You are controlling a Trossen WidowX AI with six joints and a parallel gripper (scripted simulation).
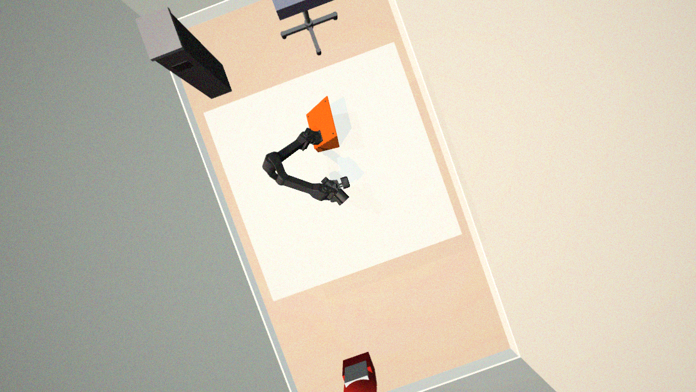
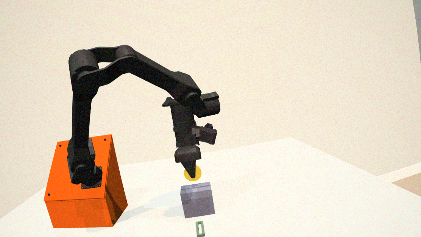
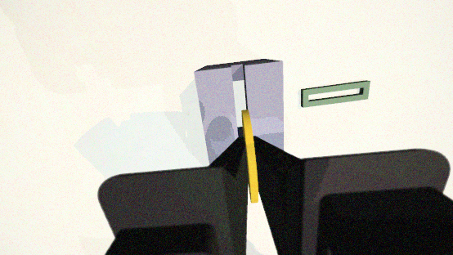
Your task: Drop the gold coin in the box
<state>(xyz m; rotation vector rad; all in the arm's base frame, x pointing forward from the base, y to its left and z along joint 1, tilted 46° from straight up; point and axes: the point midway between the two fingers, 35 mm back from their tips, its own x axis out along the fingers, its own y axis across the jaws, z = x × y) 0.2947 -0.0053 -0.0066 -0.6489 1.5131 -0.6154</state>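
My gripper (image 2: 193, 176) (image 3: 247, 144) points down and is shut on the gold coin (image 2: 198, 172) (image 3: 253, 185), which is upright on its edge between the fingertips. The closed grey box (image 2: 197, 203) (image 3: 265, 91) stands below; in the exterior view there is a gap between coin and lid. In the wrist view the lid's slot runs nearly parallel to the coin, and the coin's far end overlaps the slot's right edge. The fingers hide the near part of the lid. The green holder (image 2: 200, 234) (image 3: 335, 88) is empty and lies beside the box. The top view hides coin and fingertips.
The arm's orange pedestal (image 1: 322, 116) (image 2: 79, 213) stands left of the box in the exterior view. In the top view, a dark cabinet (image 1: 194, 58) and a stand with feet (image 1: 308, 25) are at the top, and a red object (image 1: 360, 384) is at the bottom.
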